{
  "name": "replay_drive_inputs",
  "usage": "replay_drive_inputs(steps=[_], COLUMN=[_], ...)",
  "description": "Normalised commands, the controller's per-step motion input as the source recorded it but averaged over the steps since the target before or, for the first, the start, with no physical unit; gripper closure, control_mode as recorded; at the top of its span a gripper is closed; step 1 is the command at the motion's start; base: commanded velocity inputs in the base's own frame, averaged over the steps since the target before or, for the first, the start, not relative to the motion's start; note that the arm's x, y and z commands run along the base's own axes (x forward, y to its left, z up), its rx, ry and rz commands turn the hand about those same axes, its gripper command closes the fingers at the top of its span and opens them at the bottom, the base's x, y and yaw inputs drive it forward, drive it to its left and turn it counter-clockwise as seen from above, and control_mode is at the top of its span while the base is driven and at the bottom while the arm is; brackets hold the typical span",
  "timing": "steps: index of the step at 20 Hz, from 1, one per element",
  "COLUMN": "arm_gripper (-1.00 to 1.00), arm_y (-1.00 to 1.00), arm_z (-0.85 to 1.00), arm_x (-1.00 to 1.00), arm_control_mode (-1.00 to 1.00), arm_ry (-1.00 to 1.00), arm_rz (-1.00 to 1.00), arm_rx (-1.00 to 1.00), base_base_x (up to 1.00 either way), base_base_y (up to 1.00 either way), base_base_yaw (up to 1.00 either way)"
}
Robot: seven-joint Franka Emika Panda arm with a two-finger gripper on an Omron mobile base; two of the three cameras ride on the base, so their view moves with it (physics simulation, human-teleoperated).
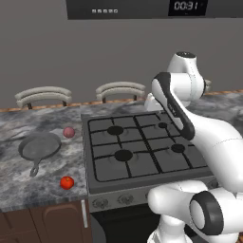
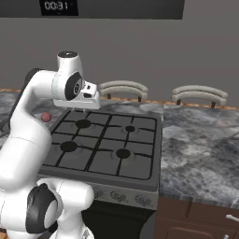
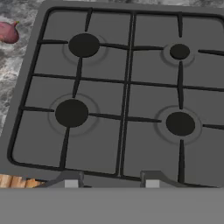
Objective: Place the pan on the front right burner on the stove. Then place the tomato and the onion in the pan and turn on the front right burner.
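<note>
Sitting on the marbled grey counter (image 1: 28,185) to the left of the stove (image 1: 142,147) are three loose items. Farthest left is the pan (image 1: 40,146), a dark grey skillet lying flat with its short handle pointing toward the counter's front edge. Just beside its far right rim, apart from it, rests the onion (image 1: 69,132), a dull pinkish-purple ball. Nearer the front edge, below the pan and close to the stove's left side, lies the tomato (image 1: 67,182), glossy and bright red.

Moving right, the stove has black grid grates over four black burner caps and a row of round knobs (image 2: 119,196) along its front. The front right burner (image 1: 178,148) is bare, as are the other three.

Above the stove, the white robot arm (image 1: 209,137) rises from the lower right of the left base view and bends back over the cooktop. Its gripper (image 3: 111,183) hangs high over the stove, looking down at the grates. Two grey finger tips (image 3: 71,183) show at the bottom of the hand view, set apart with nothing between them; whether that counts as open I cannot tell.

Curved chair backs (image 1: 121,90) stand behind the counter, with a digital clock (image 1: 186,5) overhead.
</note>
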Motion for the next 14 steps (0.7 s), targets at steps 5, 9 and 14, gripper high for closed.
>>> replay_drive_inputs(steps=[5, 9, 14], arm_gripper=[-1.00, -1.00, -1.00], arm_y=[0.04, 0.61, 0.72], arm_z=[0.00, 0.00, 0.00], arm_x=[0.00, 0.00, 0.00], arm_control_mode=[-1.00, -1.00, -1.00], arm_ry=[0.01, 0.00, 0.01], arm_rz=[0.00, -0.01, -0.01], arm_rx=[0.00, 0.00, 0.00], base_base_x=[0.00, 0.00, 0.00], base_base_y=[0.00, 0.00, 0.00], base_base_yaw=[0.00, 0.00, 0.00])
